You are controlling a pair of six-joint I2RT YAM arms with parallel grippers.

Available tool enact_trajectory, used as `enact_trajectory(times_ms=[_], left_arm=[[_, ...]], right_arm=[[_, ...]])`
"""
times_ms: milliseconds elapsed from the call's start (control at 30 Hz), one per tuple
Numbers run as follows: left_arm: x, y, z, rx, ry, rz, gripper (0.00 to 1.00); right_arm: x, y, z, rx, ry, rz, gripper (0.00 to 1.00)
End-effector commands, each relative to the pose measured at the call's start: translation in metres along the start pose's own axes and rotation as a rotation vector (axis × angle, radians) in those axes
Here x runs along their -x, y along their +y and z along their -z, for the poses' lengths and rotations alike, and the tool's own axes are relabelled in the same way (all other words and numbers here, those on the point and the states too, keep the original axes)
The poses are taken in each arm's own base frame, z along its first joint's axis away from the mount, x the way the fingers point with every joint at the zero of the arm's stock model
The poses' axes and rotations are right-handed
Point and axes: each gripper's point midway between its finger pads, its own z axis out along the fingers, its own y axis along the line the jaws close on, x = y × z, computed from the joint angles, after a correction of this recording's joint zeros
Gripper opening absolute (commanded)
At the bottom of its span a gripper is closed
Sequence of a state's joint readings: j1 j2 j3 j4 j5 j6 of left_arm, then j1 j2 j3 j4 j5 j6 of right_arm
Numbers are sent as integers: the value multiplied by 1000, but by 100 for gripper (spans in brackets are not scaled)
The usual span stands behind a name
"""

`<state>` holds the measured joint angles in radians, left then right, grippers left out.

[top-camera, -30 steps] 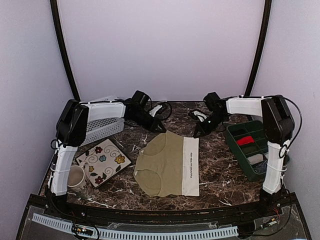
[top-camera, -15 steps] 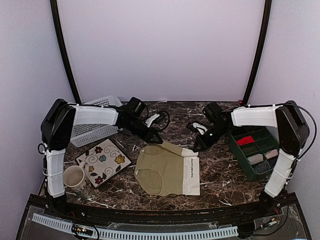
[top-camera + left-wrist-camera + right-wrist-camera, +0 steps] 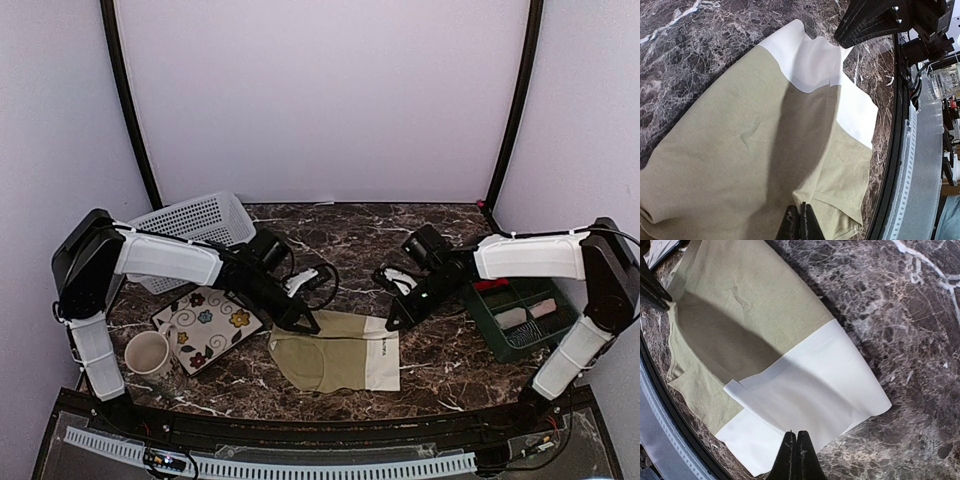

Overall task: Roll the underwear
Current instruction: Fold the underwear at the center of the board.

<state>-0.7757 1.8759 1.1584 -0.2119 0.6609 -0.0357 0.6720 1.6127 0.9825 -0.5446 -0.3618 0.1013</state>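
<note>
The olive-khaki underwear (image 3: pixel 335 360) with a cream waistband (image 3: pixel 382 355) lies on the marble table near the front edge, its far edge lifted and folded over towards the near edge. My left gripper (image 3: pixel 305 322) is shut on the olive far edge, as the left wrist view shows (image 3: pixel 800 222). My right gripper (image 3: pixel 392 322) is shut on the waistband's far edge (image 3: pixel 796 452). The cloth shows in both wrist views (image 3: pixel 715 160) (image 3: pixel 740 290). A small dusty pink roll (image 3: pixel 544 308) lies in the green bin.
A green compartment bin (image 3: pixel 478 300) at the right holds a red roll (image 3: pixel 490 284) and a grey-white roll (image 3: pixel 511 318). A white basket (image 3: pixel 190 222) stands at the back left. A floral plate (image 3: pixel 205 325) and a mug (image 3: pixel 147 352) sit at the left front.
Both grippers have moved towards the near edge, drawing the underwear's far edge over itself. The garment now looks shorter front to back.
</note>
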Motion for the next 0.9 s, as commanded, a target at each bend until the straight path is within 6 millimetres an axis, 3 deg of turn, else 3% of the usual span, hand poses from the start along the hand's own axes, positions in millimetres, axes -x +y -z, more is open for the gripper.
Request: enact_trajectory(times_ms=[0, 300, 867], left_arm=[[1, -21, 15, -6, -34, -33, 0], [-30, -53, -6, -61, 25, -46, 0], [-56, -68, -17, -86, 79, -47, 0]], right_arm=[[-11, 16, 2, -3, -4, 3, 0], [-41, 24, -1, -31, 64, 14, 0], [-76, 47, -11, -4, 167, 7, 0]])
